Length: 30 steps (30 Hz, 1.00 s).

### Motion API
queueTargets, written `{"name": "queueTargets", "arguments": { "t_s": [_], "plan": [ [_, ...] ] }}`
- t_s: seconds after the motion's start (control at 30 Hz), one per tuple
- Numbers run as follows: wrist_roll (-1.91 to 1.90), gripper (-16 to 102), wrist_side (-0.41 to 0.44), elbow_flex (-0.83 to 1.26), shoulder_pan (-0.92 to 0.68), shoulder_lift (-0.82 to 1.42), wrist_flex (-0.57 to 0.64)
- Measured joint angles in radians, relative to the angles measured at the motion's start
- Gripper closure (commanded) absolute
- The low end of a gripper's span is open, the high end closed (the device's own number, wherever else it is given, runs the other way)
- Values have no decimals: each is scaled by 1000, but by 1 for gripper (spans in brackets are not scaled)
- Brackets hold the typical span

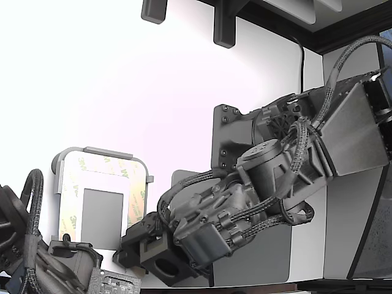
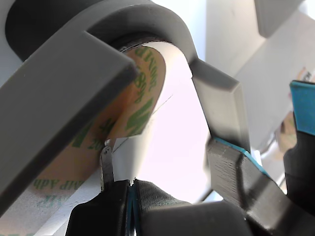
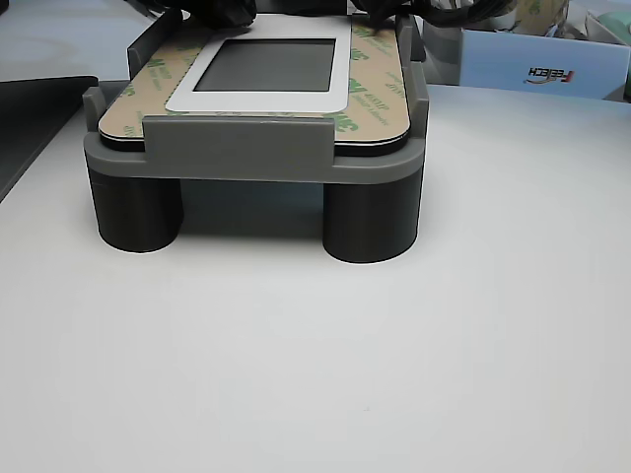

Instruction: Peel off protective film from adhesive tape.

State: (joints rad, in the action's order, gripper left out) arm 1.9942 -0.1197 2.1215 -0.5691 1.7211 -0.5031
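Note:
The adhesive tape faced with its protective film (image 1: 136, 190) forms a pale border with green 3M print around a dark grey rectangle (image 1: 101, 217), all seated in a grey fixture (image 1: 98, 151). The other view shows the film (image 3: 378, 91) lying flat and tan. My gripper (image 1: 131, 243) sits at the fixture's near corner on the exterior view's right. In the wrist view my dark fingers (image 2: 103, 211) meet along a thin blue seam at the gripper (image 2: 129, 189). A thin metal tip (image 2: 106, 164) touches the film's edge (image 2: 133, 110). The film looks lifted there.
A second arm (image 1: 37, 257) reaches in at the exterior view's lower left, with a ribbed blue-backed pad (image 2: 236, 172) close by in the wrist view. A large dark grey mat (image 1: 263, 257) lies under my arm. The fixture stands on two cylinder legs (image 3: 370, 222).

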Motion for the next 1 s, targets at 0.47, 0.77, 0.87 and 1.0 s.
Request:
{"name": "queueTargets", "arguments": {
  "t_s": [0.47, 0.77, 0.87, 1.0],
  "plan": [
    [14, 97, 20, -14, 15, 46, -101],
    [43, 90, 2, -40, 120, 256, -333],
    [15, 49, -5, 28, 179, 383, -400],
    [-64, -11, 14, 109, 216, 563, -474]
  ]
}}
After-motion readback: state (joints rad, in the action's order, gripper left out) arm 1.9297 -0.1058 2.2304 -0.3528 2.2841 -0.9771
